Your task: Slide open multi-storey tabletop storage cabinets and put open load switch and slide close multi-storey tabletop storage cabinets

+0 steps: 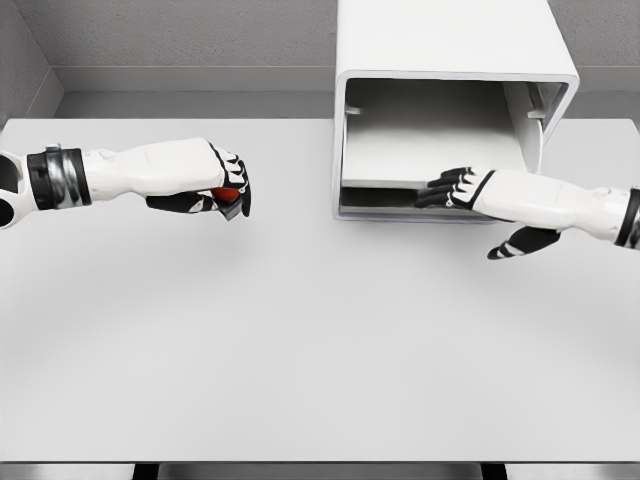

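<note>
**Left hand grips the switch; right hand rests at the cabinet's open front**

The left hand, white with black fingers, is curled tight round a small red and grey load switch. Only a sliver of red and a grey corner show below the knuckles; the fingers cover the rest, so its shape is hard to make out. The hand hangs over the flat white table, well to the left of the white rounded storage cabinet, and its arm runs off the picture's left edge.

The right hand lies at the cabinet's lower front edge. Its black fingers are stretched out flat and apart, holding nothing, their tips on the front lip of the grey drawer tray at the bottom of the cabinet's opening. The thumb points down and away toward the table. The forearm is cut off at the right edge.

The cabinet stands at the far side of the table, its top cropped by the frame. Its front is open, showing a pale grey interior. Small rail brackets show on its side walls. The hand hides the right part of the tray lip.
</note>
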